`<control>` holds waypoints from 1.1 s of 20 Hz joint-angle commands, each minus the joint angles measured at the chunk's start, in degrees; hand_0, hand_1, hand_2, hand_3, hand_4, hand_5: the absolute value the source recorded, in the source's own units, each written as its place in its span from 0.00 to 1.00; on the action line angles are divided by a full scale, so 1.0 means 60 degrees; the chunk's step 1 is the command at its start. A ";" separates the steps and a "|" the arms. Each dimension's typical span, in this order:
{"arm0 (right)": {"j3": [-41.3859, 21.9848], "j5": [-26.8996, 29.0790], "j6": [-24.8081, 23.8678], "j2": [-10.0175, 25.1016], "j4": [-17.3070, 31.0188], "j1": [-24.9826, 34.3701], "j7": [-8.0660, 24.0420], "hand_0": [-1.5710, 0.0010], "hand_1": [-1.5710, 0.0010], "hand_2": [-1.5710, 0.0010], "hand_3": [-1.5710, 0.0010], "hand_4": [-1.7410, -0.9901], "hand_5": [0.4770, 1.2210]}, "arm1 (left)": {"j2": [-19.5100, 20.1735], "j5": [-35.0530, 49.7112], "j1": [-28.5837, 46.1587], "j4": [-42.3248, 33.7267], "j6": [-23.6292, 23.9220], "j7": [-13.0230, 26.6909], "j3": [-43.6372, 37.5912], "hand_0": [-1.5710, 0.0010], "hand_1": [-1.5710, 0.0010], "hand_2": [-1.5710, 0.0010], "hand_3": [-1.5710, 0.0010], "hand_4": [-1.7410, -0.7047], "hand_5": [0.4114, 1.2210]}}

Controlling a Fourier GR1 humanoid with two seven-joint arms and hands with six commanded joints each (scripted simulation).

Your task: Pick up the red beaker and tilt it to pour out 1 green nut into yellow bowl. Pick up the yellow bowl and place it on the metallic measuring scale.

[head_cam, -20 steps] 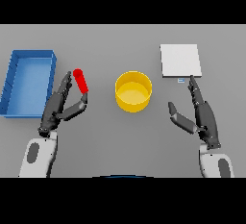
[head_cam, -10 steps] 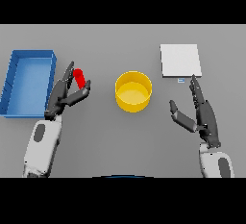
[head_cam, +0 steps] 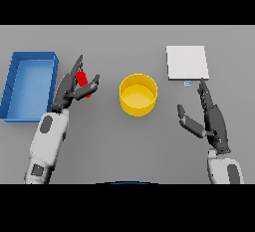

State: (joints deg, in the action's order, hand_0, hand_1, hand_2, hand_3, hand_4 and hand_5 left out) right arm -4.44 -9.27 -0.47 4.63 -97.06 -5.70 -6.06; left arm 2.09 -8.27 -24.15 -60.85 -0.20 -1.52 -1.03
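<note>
Beaker (head_cam: 83, 82), already between the left hand's open fingers a second ago, now sits between its closing fingers (head_cam: 92, 81) near the tray (head_cam: 31, 59), grasp nearly made, well left of the bowl (head_cam: 138, 94); right hand (head_cam: 211, 119) idles, fingers relaxed.

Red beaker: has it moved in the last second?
No. The red beaker has stayed in the same place, with the left hand now around it but still open.
</note>
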 commanded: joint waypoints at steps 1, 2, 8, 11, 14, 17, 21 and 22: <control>0.0013 0.0074 0.0066 0.0044 -0.0094 0.0008 0.0010 1.00 1.00 1.00 1.00 0.58 0.27 | 0.0004 -0.0021 -0.0042 0.0141 0.0019 -0.0256 -0.0025 1.00 1.00 1.00 1.00 0.38 0.39; 0.0060 0.0066 0.0014 0.0059 -0.0052 0.0129 0.0162 1.00 1.00 1.00 1.00 0.59 0.28 | -0.0029 0.0018 -0.0123 0.0274 0.0025 -0.0349 -0.0076 1.00 1.00 1.00 1.00 0.36 0.40; -0.0073 -0.0091 -0.0011 -0.0020 -0.0008 0.0071 0.0089 1.00 1.00 1.00 1.00 0.61 0.28 | -0.0336 -0.0167 -0.0597 0.1006 0.0862 -0.0526 -0.0348 0.45 0.44 0.44 0.44 0.29 0.73; 0.0038 0.0060 0.0092 0.0110 -0.0037 0.0130 0.0164 1.00 1.00 1.00 1.00 0.60 0.28 | -0.0530 -0.0371 -0.0628 0.1144 0.1003 -0.1071 -0.0358 0.23 0.23 0.22 0.23 0.29 0.86; -0.0004 0.0129 0.0128 0.0018 -0.0007 0.0232 0.0134 1.00 1.00 1.00 1.00 0.58 0.28 | -0.0584 -0.0371 -0.0629 0.1163 0.1136 -0.1367 -0.0433 0.12 0.12 0.11 0.12 0.18 0.89; -0.0098 -0.0137 0.0043 -0.0001 0.0229 0.0281 -0.0039 1.00 1.00 1.00 1.00 0.61 0.27 | -0.0543 -0.0148 -0.0624 0.0993 0.1167 -0.1404 -0.0379 0.06 0.06 0.06 0.06 0.09 0.87; -0.0049 -0.0178 -0.0008 0.0077 0.0161 0.0355 -0.0039 1.00 1.00 1.00 1.00 0.64 0.26 | -0.0337 -0.0153 -0.0577 0.0100 0.1413 -0.1266 -0.0070 0.02 0.02 0.02 0.02 0.04 0.85; -0.0122 -0.0254 -0.0014 0.0050 0.0144 0.0295 -0.0085 1.00 1.00 1.00 1.00 0.65 0.26 | -0.0290 -0.0241 -0.0568 -0.0119 0.1473 -0.1171 0.0078 0.02 0.02 0.02 0.02 0.03 0.85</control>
State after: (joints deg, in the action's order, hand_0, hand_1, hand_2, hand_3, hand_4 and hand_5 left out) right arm -5.19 -10.80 -0.53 4.92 -96.19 -3.95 -6.61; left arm 0.35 -9.57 -27.57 -61.58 8.58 -8.75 -0.56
